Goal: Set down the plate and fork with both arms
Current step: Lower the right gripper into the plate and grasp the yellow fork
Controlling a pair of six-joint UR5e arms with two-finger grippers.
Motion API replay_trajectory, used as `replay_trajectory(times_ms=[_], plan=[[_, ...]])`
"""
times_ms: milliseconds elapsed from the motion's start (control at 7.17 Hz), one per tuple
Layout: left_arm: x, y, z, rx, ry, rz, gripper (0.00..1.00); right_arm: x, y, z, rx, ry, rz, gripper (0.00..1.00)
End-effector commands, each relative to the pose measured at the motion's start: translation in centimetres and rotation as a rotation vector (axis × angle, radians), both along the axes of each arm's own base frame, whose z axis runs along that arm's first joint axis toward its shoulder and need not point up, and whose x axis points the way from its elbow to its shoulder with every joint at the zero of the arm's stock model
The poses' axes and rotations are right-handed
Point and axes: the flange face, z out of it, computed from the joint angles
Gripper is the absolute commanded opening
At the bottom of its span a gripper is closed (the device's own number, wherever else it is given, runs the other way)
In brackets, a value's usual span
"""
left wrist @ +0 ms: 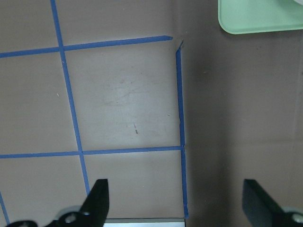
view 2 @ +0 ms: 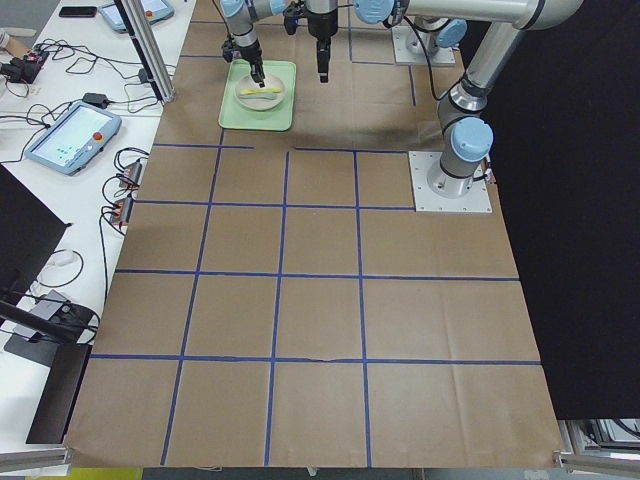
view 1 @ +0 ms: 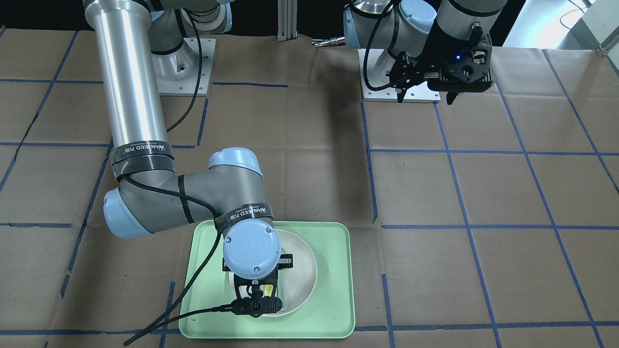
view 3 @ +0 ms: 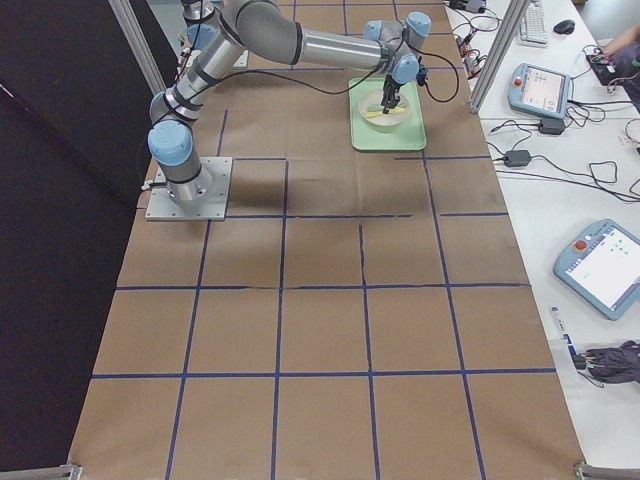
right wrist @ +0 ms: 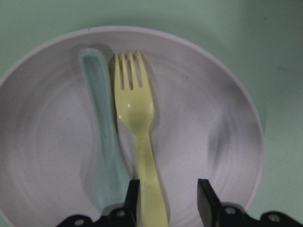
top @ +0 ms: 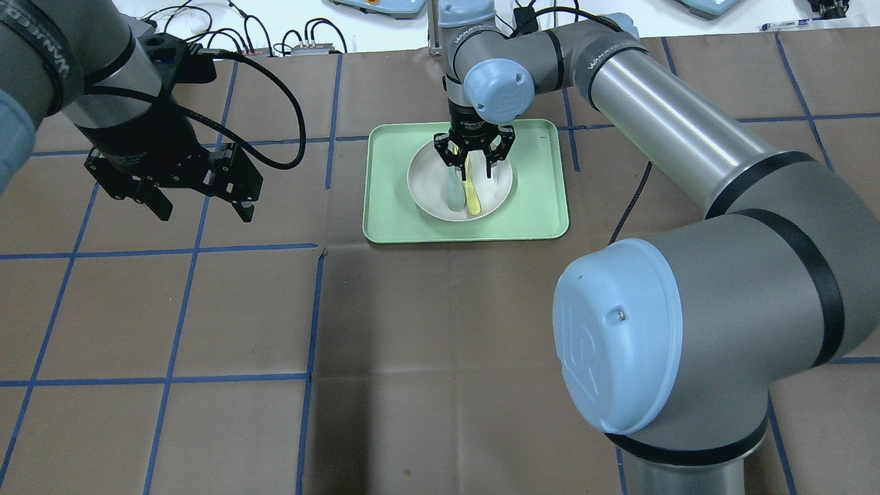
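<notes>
The off-white plate point(top: 496, 180) lies on the mint-green tray point(top: 540, 206). The pale-yellow fork point(top: 472, 196) lies in the plate, tines away from the robot. My right gripper point(top: 471, 163) is low over the plate and open. In the right wrist view its fingers point(right wrist: 132, 198) stand either side of the fork's point(right wrist: 137, 109) handle, with a gap on one side. My left gripper point(top: 203, 208) is open and empty, held above the bare table to the tray's left. In the left wrist view it point(left wrist: 175, 198) is over the blue grid lines.
A grey-green spoon point(top: 454, 192) lies in the plate right beside the fork, also in the right wrist view point(right wrist: 102, 127). The tray's corner point(left wrist: 255, 19) shows in the left wrist view. Brown paper with blue tape lines point(top: 179, 309) covers the table.
</notes>
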Motion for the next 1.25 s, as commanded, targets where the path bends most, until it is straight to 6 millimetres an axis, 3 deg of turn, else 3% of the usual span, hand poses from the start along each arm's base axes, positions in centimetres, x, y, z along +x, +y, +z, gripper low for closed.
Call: replay_trajectory(times_ms=[0, 1115], plan=[[-0.3, 0.0, -0.1, 0.001, 0.032, 0.021, 1.00, 0.1, 0.1, -1.0, 0.014, 0.002, 0.002, 0.51], [-0.4, 0.0, -0.4, 0.008, 0.045, 0.013, 1.00, 0.8, 0.2, -2.3, 0.025, 0.004, 0.013, 0.50]])
